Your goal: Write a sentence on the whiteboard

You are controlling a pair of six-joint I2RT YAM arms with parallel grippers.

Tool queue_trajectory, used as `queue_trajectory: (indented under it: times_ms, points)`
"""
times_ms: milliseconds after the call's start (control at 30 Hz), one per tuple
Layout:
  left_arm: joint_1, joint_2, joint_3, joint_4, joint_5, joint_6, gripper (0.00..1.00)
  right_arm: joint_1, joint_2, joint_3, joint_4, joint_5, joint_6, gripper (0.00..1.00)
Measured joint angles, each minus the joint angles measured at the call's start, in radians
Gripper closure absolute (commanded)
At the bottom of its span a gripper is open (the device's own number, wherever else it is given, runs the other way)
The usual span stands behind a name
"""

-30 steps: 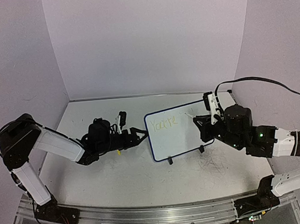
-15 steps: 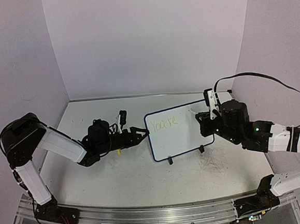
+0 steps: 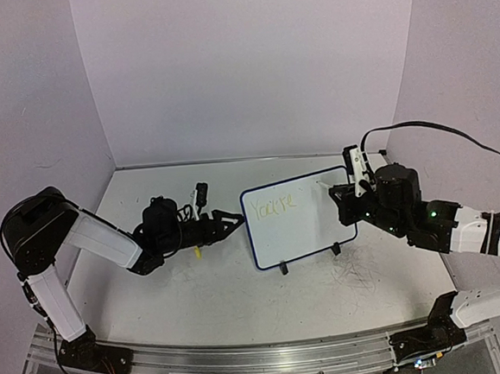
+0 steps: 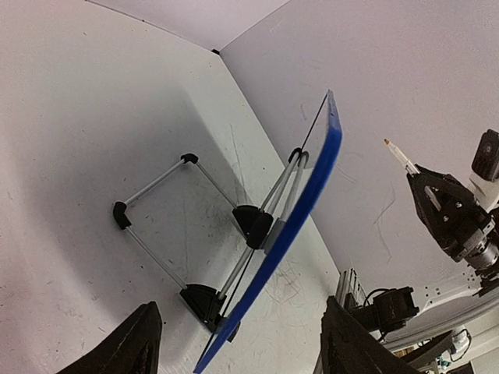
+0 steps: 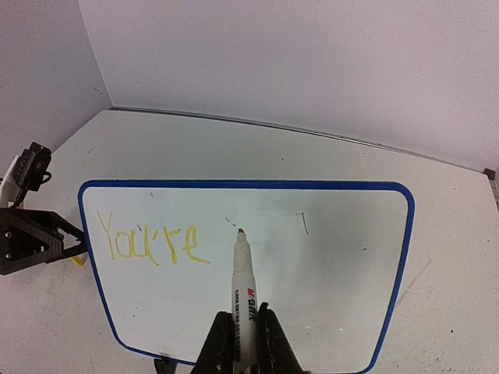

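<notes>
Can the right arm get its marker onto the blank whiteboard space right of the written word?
Probably yes: the right gripper holds the marker aimed at the whiteboard, tip hovering by the blank area past "You're", with nothing between.

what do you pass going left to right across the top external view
left arm's base and white links → left gripper, open → whiteboard, with the sentence on its left part → right gripper, shut on a marker → right arm's white links

table [image 3: 199, 304]: white, dark scribble marks [image 3: 354, 274] | walls [image 3: 249, 66]: plain lilac | rail [image 3: 246, 360]: aluminium, near edge
</notes>
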Motion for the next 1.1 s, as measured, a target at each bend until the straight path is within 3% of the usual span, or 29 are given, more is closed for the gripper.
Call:
queue_trajectory:
  times_ms: [300,600,1100]
  points:
    - [0.039,0.013,0.068,-0.036,0.04,0.01,0.34,0.0,-0.002,0.0,0.001,-0.038,-0.013,1.0]
    - [0.039,0.038,0.165,-0.107,0.037,0.052,0.44,0.0,0.001,0.0,0.002,-0.055,-0.013,1.0]
    - [0.039,0.061,0.183,-0.132,0.065,0.073,0.66,-0.073,0.016,-0.044,0.035,-0.165,-0.032,1.0]
